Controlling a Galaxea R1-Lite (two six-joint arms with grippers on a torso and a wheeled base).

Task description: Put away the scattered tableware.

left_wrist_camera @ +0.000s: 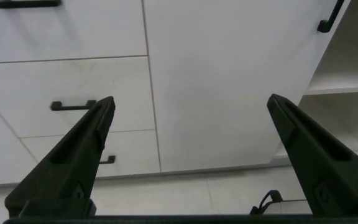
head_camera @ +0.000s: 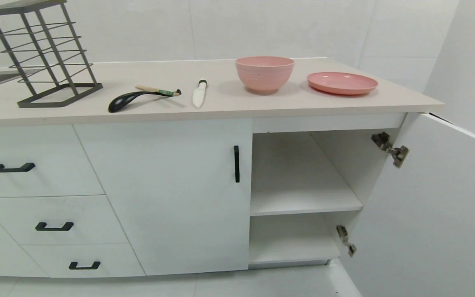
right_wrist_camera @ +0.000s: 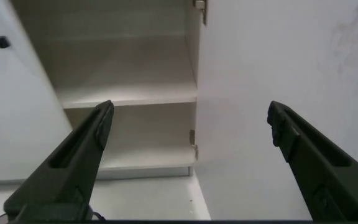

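pink plate (head_camera: 342,82): 1 o'clock on counter (head_camera: 229,103), above open cupboard (head_camera: 299,198); right arm likely nearer.
right gripper (right_wrist_camera: 190,107): jaws apart, empty, facing that cupboard.
left gripper (left_wrist_camera: 191,102): jaws apart, facing closed door (left_wrist_camera: 229,81).

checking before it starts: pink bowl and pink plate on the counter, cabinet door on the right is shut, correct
Not quite. The cabinet door stands open, as the head view shows. The pink bowl and pink plate are on the counter.

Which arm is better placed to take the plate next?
Right, probably: the plate lies at the counter's right end, above the open cabinet that the open right gripper faces; the left gripper faces the drawers.
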